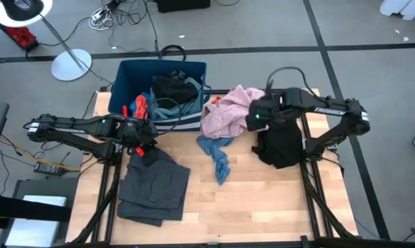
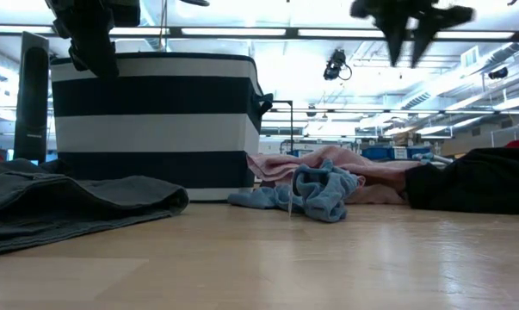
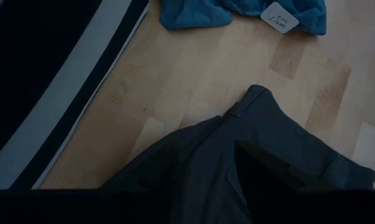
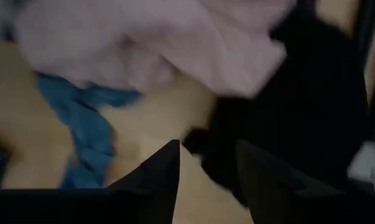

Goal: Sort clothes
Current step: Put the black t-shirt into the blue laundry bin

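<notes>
You get even, soft overhead light in high view; faint shadows only under arms. Low view: bright ceiling strip lights (image 2: 242,33) glare from 12 o'clock, arms silhouetted, table (image 2: 328,258) sheen in foreground. Left wrist view dim, sharp mid-frame, black toward 6 o'clock. Right wrist view heavily motion-blurred, pink garment (image 4: 162,43) washed out.

"TROSSEN" stands on the right arm (image 1: 329,110); the white tag (image 3: 279,17) on the blue garment (image 3: 193,12) is unreadable.

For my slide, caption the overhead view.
Both grippers raised above scattered clothes beside the blue bin.
</notes>
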